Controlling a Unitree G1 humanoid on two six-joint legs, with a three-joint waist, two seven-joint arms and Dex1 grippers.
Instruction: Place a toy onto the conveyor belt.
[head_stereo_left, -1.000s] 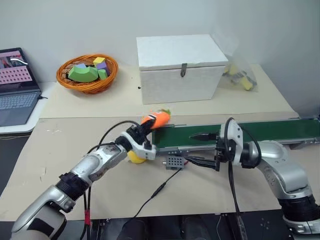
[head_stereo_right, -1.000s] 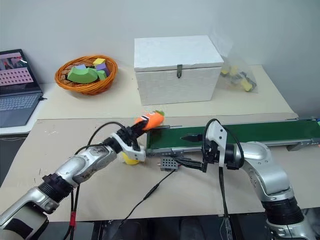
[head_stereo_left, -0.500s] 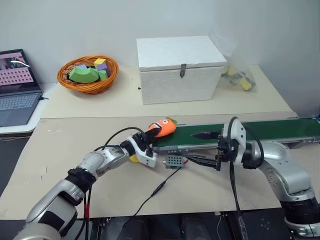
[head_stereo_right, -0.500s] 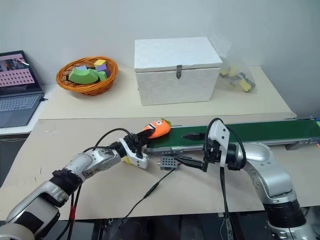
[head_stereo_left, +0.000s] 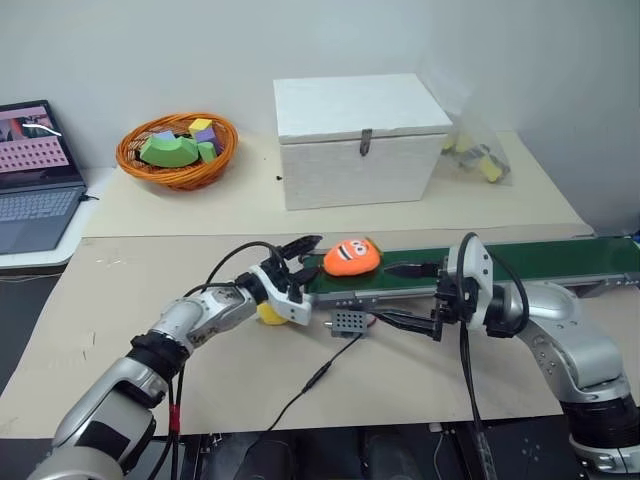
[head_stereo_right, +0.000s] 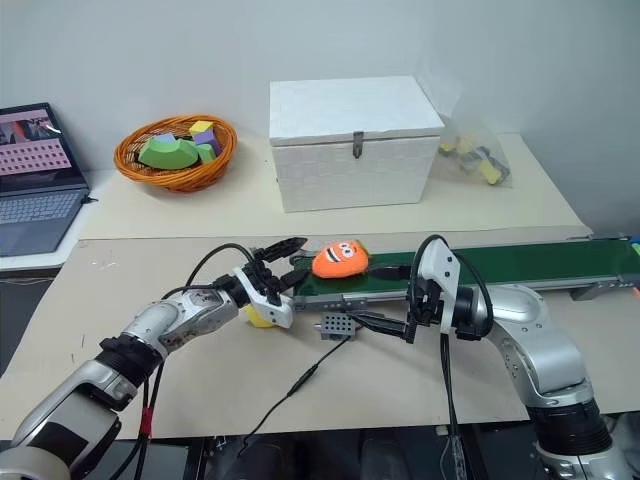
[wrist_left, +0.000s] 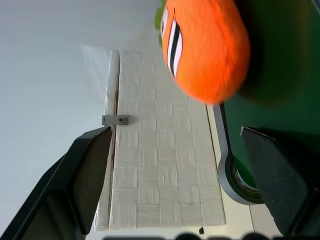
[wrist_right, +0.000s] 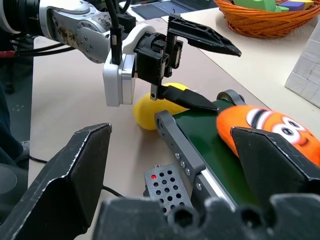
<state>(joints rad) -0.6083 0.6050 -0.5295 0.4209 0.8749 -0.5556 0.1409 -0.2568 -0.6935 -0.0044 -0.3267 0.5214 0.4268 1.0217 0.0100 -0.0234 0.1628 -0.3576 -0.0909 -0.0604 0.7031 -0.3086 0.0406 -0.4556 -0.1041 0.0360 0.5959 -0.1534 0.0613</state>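
We note the left gripper (head_stereo_left: 303, 254) has let go since a second ago: its fingers, then clamped on the toy (head_stereo_left: 351, 256), now stand wide apart. The toy lies on the near end of the conveyor belt (head_stereo_left: 540, 260), face up, just ahead of those fingers and clear of them (placement looks done to us). The right gripper (head_stereo_left: 400, 296) hovers with fingers apart beside the belt's frame, holding nothing.
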